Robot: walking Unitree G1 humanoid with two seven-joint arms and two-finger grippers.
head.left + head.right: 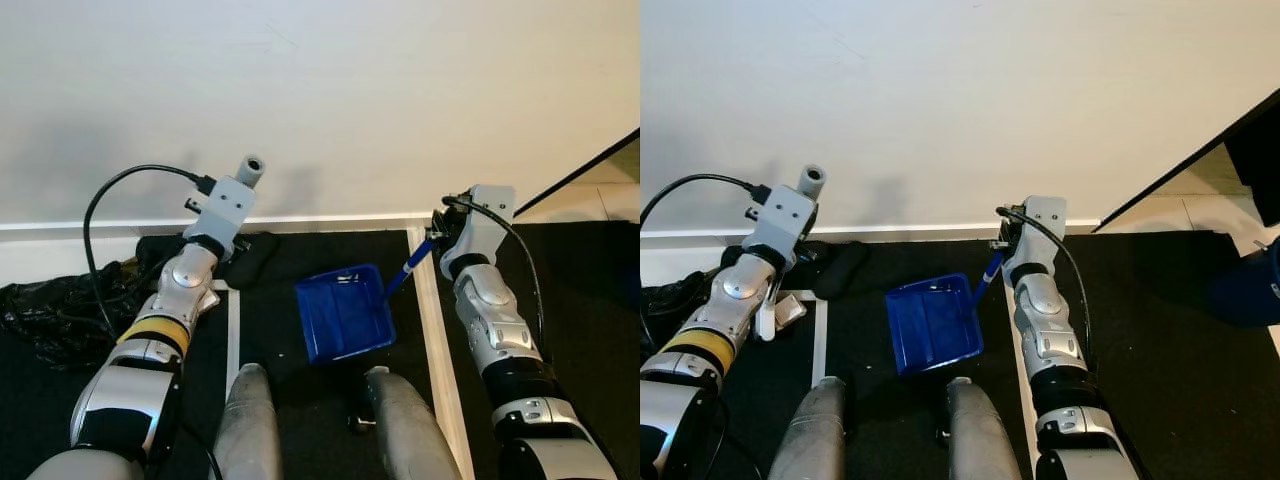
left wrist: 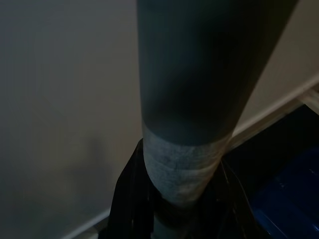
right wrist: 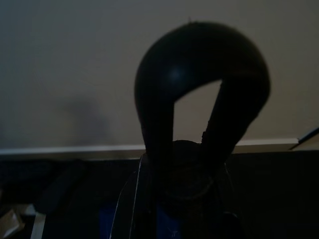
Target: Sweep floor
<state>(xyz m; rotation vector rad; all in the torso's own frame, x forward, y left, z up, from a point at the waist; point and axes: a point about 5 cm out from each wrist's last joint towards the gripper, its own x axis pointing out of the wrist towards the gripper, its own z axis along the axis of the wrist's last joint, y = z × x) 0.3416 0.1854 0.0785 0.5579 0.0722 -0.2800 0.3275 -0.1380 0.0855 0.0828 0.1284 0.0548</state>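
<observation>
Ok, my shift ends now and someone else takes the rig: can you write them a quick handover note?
Left hand: raised near the wall, wrapped around a grey pole, presumably the broom handle.
Right hand: holds the blue dustpan by its handle.
Dustpan sits on the dark floor in front of the robot's feet, near the white baseboard, with a few small bits inside.
A black bag lies on the floor to the left.
Done: some debris collected.
Left: judging by this, finish sweeping and empty the pan.
</observation>
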